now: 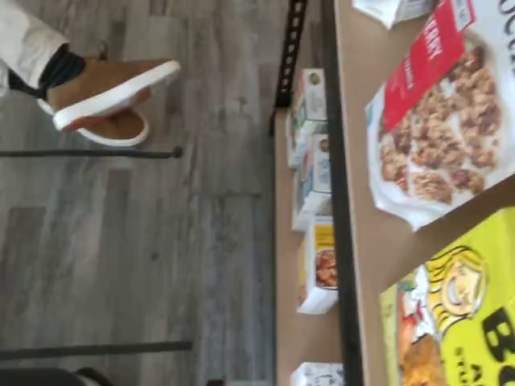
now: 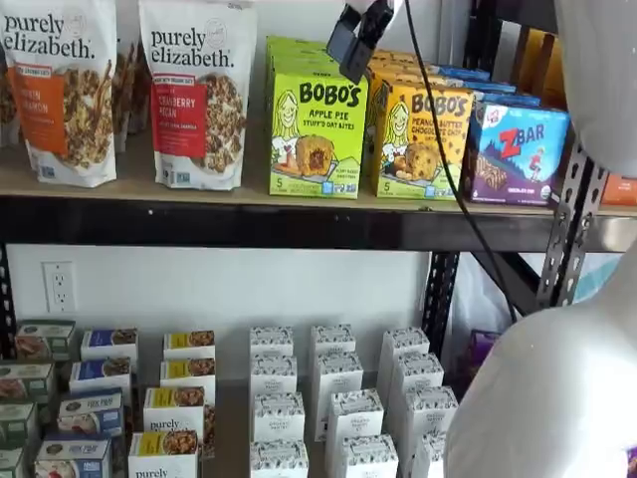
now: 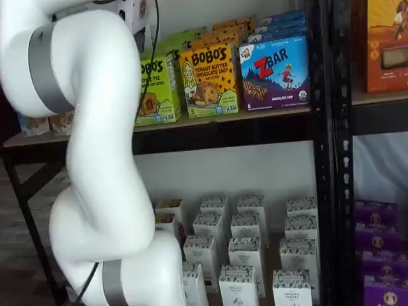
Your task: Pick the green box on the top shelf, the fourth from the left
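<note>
While the lime-green upright carton reading "BOBO'S APPLE PIE", the green box (image 2: pixel 317 135), stands on its short end on the top shelf (image 2: pixel 249 221), a tan wood-coloured board with a thick black metal front beam, its long axis runs vertically and its printed face with the cartoon blonde girl points out toward the front of the shelving. More cartons of the same green line up behind it toward the wall. It stands between a white Purely Elizabeth granola pouch with a red label (image 2: pixel 199 92) and a yellow-orange Bobo's peanut butter chocolate chip box (image 2: pixel 422 139), just beside the latter.

The gripper (image 2: pixel 350 42) hangs from above in a shelf view, its black fingers (image 2: pixel 341 38) tilted and seen partly side-on over the carton's upper right corner, near it but not around it. Nothing sits between the fingers; they stand spread wide, released.

In both shelf views the green box shows, though the white arm (image 3: pixel 95 127) covers its left part in one. In the wrist view its yellow-green face (image 1: pixel 455 322) lies beside the granola pouch on the board.
</note>
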Motion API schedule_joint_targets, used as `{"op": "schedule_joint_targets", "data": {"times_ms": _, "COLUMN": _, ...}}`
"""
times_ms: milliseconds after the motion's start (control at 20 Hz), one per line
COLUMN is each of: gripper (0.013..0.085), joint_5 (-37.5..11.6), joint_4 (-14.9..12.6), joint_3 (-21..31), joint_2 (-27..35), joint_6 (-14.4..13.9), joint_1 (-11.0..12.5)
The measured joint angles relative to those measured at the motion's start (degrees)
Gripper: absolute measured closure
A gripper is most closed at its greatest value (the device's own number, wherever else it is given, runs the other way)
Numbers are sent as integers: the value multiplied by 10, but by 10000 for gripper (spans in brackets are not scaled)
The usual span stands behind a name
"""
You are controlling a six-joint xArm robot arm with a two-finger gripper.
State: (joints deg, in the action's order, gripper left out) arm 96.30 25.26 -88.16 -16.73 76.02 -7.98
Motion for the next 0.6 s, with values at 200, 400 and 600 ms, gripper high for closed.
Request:
{"op": "schedule_joint_targets", "data": {"times_ms": 200, "gripper": 130, "joint_5": -45, "joint_4": 1, "joint_3": 20, "joint_2": -11, "joint_6": 5, "joint_1": 2}}
{"op": "schedule_joint_targets", "data": {"times_ms": 400, "gripper": 130, "joint_5": -80, "joint_4": 4, "joint_3": 36, "joint_2": -18, "joint_6": 11, "joint_1": 6}}
{"op": "schedule_joint_targets", "data": {"times_ms": 600, "gripper": 130, "joint_5": -108, "joint_4": 0, "joint_3": 47, "joint_2": -20, "joint_6": 17, "joint_1": 8}}
